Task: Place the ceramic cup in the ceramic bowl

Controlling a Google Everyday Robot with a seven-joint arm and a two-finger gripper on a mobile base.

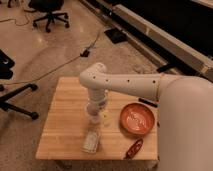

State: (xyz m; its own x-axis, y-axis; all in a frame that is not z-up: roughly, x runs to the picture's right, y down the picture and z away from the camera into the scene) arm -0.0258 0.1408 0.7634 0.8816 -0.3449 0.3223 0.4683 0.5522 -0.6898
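Gripper (95,111) points down at the ceramic cup (94,118) directly beneath it; grip state cannot be determined. Ceramic bowl (136,119) sits just to its right, apart. Risk: 1 insecure hold drops the cup short, striking the bowl rim.

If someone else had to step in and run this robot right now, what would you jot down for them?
Gripper: pointing down over the middle of the table, right at the cup; whether it grips the cup is unclear.
Cup: upright near the table's centre, left of the bowl.
Bowl: on the table's right side, nothing in it.
Also there: a white bottle lying near the front edge and a red packet in front of the bowl.
Done: arm has reached the cup.
Left: carry the cup right and set it in the bowl.
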